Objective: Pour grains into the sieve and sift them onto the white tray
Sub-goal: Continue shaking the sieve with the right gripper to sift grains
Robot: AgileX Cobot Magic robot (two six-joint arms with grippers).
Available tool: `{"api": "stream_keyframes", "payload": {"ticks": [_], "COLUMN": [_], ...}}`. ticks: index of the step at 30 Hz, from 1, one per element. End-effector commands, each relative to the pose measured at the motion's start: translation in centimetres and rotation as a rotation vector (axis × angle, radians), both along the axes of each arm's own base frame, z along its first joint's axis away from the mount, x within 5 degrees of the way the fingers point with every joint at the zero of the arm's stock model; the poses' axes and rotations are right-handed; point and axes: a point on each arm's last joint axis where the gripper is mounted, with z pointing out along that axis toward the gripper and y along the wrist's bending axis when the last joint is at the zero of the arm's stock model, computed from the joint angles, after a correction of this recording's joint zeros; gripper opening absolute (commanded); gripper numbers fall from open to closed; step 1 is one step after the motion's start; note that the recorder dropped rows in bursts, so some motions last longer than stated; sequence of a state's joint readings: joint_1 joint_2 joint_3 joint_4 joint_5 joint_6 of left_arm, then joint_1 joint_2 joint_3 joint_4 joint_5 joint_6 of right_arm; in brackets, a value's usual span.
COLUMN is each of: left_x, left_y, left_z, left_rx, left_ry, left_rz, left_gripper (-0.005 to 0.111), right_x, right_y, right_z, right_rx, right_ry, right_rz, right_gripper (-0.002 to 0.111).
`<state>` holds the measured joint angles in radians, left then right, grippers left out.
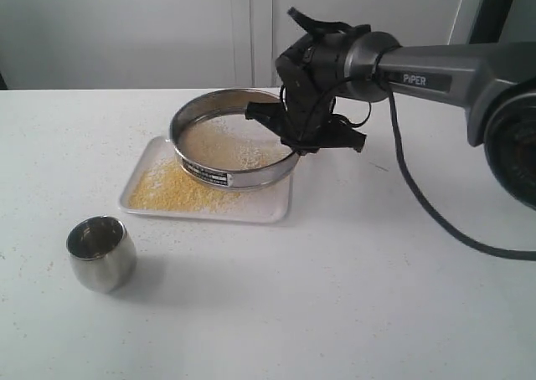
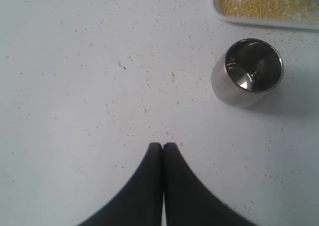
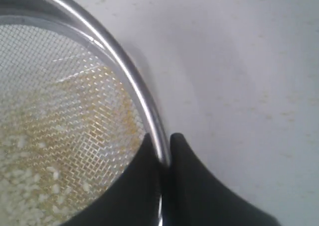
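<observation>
- The wide, shallow round steel sieve with a fine wire-mesh bottom hangs tilted over the flat white rectangular tray. The right gripper is clamped on its thin rim, one black finger inside the ring and one outside.
- It looks rigid and fairly light, but the polished rim is slick. A one-sided pinch could let it swivel, so short, gentle shakes seem wise.
- The pale yellow grains are heaped on the tray beneath. Whitish, coarser bits sit on the mesh. They are loose and scatter easily.
- The tray's rim is low, and I judge a bump from the sieve could shove it.
- The small rounded steel cup stands upright and looks empty. It is near the tray's corner but apart from it, clear of the sieve.
- The left gripper hovers with its fingers pressed together on nothing, over the grain-speckled white table.
- Nothing blocks the sifting.
</observation>
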<state>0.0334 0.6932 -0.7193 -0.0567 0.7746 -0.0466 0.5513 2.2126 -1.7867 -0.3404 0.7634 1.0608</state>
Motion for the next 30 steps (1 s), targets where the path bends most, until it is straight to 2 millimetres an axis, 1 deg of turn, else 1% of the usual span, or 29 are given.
{"api": "stream_keyframes", "payload": {"ticks": [1,2,3,5,6,7,8,10,11,12,13,14,16,18,20,22,24,26,30], "left_x": [-0.1,-0.1,-0.1,-0.1,-0.1,-0.1,-0.1,-0.1,-0.1,-0.1,-0.1,-0.1,-0.1,-0.1,-0.1,-0.1,-0.1,-0.1,-0.1], "left_y": [0.0,0.0,0.0,0.0,0.0,0.0,0.0,0.0,0.0,0.0,0.0,0.0,0.0,0.0,0.0,-0.1,0.0,0.0,0.0], "left_z": [0.1,0.1,0.1,0.1,0.1,0.1,0.1,0.1,0.1,0.1,0.1,0.1,0.1,0.1,0.1,0.1,0.1,0.1,0.1], "left_rx": [-0.009,-0.009,-0.009,-0.009,-0.009,-0.009,-0.009,-0.009,-0.009,-0.009,-0.009,-0.009,-0.009,-0.009,-0.009,-0.009,-0.006,-0.006,-0.006], "left_ry": [-0.004,-0.004,-0.004,-0.004,-0.004,-0.004,-0.004,-0.004,-0.004,-0.004,-0.004,-0.004,-0.004,-0.004,-0.004,-0.004,-0.004,-0.004,-0.004], "left_rz": [0.002,0.002,0.002,0.002,0.002,0.002,0.002,0.002,0.002,0.002,0.002,0.002,0.002,0.002,0.002,0.0,0.001,0.001,0.001], "left_gripper": [0.0,0.0,0.0,0.0,0.0,0.0,0.0,0.0,0.0,0.0,0.0,0.0,0.0,0.0,0.0,0.0,0.0,0.0,0.0], "right_x": [-1.1,-0.8,-0.3,0.0,-0.1,0.0,0.0,-0.3,-0.5,-0.6,-0.7,-0.6,-0.3,-0.3,-0.2,-0.2,-0.3,-0.4,-0.4], "right_y": [3.9,2.8,0.1,-1.8,-2.0,-1.7,-0.7,1.9,2.9,3.3,3.1,2.5,0.0,-1.3,-0.6,1.7,3.1,3.2,2.9], "right_z": [2.1,2.0,2.0,1.8,1.7,1.7,1.6,1.7,1.8,1.9,1.8,1.7,1.4,1.2,1.2,1.6,1.8,1.9,1.1], "right_rx": [0.092,0.027,-0.072,-0.101,-0.08,-0.036,0.026,0.121,0.137,0.122,0.089,0.029,-0.092,-0.099,-0.026,0.099,0.131,0.134,0.102], "right_ry": [-0.144,-0.127,-0.07,-0.008,0.008,0.004,-0.012,-0.08,-0.118,-0.135,-0.134,-0.122,-0.066,-0.018,-0.036,-0.103,-0.163,-0.166,-0.13], "right_rz": [0.162,0.145,0.055,-0.049,-0.072,-0.07,-0.042,0.06,0.106,0.127,0.131,0.117,-0.005,-0.135,-0.116,-0.013,0.062,0.054,0.038], "right_gripper": [0.0,0.0,0.0,0.0,0.0,0.0,0.0,0.0,0.0,0.0,0.0,0.0,0.0,0.0,0.0,0.0,0.0,0.0,0.0]}}
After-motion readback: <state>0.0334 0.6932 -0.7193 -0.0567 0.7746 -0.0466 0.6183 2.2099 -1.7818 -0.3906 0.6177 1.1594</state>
